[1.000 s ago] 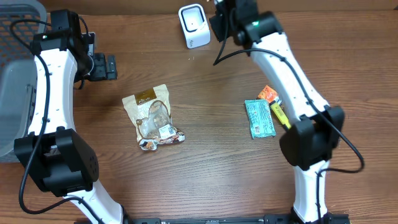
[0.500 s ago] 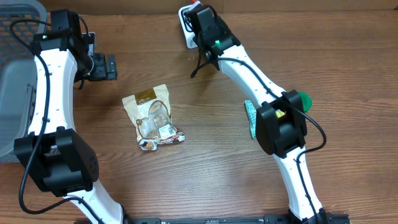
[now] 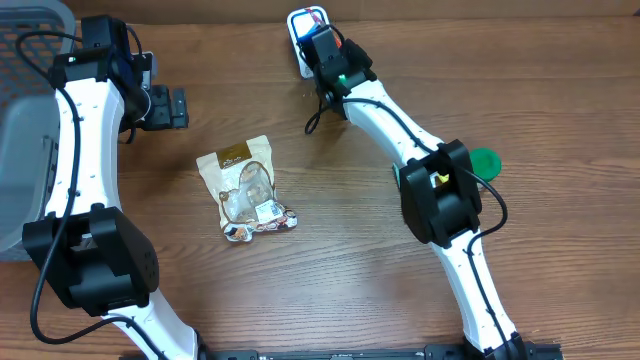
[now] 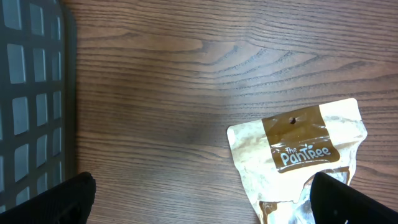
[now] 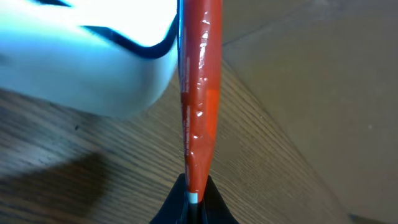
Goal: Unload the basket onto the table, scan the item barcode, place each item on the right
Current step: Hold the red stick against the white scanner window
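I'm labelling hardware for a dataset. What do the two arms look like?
The left arm and right arm have white links, black joint housings and black cables alongside. The left one's end effector is black. A green light shows near the right wrist.

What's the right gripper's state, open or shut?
Shut: the right gripper pinches the red packet edge-on by the white scanner.

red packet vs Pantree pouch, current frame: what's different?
Grip: the red packet is pinched in the shut right gripper; the Pantree pouch lies loose, with no gripper on it.
Pose: the packet shows edge-on to the wrist camera, right beside the white scanner; the pouch lies flat on the table, apart from the scanner.
Look: the packet is red and slim; the pouch is tan-brown and broader.
Shared: both look like soft film packaging.
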`<state>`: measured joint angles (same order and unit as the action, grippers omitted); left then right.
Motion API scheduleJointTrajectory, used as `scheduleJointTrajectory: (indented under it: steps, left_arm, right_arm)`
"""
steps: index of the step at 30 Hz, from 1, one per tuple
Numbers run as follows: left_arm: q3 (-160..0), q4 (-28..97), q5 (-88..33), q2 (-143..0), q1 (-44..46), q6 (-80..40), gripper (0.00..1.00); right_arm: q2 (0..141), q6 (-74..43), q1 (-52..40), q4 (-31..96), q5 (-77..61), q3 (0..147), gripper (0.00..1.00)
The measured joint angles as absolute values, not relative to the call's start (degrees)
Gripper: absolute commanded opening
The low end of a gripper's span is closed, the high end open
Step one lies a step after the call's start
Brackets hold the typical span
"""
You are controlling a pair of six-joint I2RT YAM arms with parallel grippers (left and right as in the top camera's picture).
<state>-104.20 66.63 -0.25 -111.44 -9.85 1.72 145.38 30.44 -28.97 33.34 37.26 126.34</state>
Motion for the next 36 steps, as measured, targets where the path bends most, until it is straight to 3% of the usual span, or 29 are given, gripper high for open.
scheduleJointTrajectory:
  steps: [36]
  left_arm:
    - [-104.2,66.6,-0.3,-111.4,-9.8,1.7,1.0]
  right_arm:
    - [147.2,41.8,-32.2,31.3,44.1,126.3,0.04]
